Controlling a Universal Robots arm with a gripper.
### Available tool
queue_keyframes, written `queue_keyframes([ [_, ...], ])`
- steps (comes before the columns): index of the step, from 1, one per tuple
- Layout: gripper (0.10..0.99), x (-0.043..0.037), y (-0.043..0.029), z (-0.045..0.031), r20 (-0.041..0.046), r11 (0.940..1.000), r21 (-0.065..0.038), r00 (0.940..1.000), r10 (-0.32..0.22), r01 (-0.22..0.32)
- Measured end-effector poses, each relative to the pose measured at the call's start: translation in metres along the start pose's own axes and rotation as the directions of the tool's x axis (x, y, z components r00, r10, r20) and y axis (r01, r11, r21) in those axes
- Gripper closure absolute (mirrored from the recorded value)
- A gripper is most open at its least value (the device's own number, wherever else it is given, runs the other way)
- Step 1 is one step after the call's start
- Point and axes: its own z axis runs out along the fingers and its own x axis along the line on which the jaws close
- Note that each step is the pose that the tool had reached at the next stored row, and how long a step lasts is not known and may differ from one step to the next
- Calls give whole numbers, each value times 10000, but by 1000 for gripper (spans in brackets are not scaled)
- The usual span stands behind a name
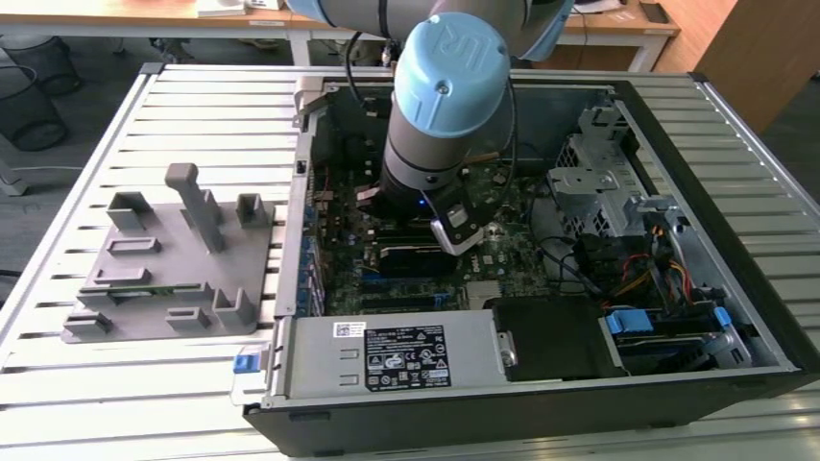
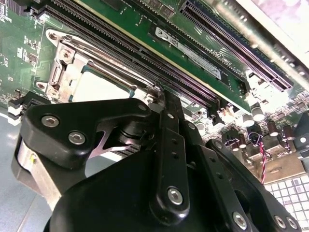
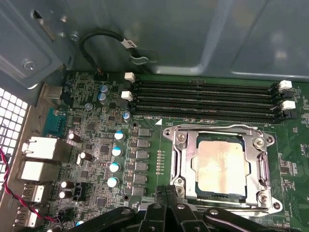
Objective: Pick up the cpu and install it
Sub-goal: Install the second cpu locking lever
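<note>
The cpu [image 3: 221,165], a pale silvery square, lies flat in its socket on the green motherboard [image 3: 96,130], ringed by a silver metal frame [image 3: 179,159]. In the second wrist view the cpu [image 2: 99,87] shows just past the black gripper links. My gripper [image 3: 166,193] hangs just off the socket frame's edge, its two black fingers [image 3: 160,192] pressed together with nothing between them. In the exterior view the gripper [image 1: 462,237] reaches down into the open computer case [image 1: 717,125] over the board, and the arm hides the socket.
Black memory slots [image 3: 203,99] run beside the socket. Capacitors [image 3: 116,151] and rear ports [image 3: 41,150] lie on the other side. A grey holder with upright posts [image 1: 167,269] stands on the slatted table at the exterior view's left. A power supply [image 1: 384,357] and drive cage [image 1: 596,182] crowd the case.
</note>
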Motion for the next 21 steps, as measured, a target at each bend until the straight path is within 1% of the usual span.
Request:
queue_keyframes([
  [5, 980, 2, 0, -1, 1, 10000, -1, 10000, 0, 0],
  [9, 980, 4, 10, -24, 2, 10000, -6, 10000, -1, 1],
  [13, 980, 8, 29, -78, 1, 10000, -1, 10000, 0, 0],
  [17, 980, 12, 54, -148, 0, 10000, -1, 10000, 0, 0],
  [21, 980, 14, 66, -180, 1, 10000, -11, 10000, 0, 0],
])
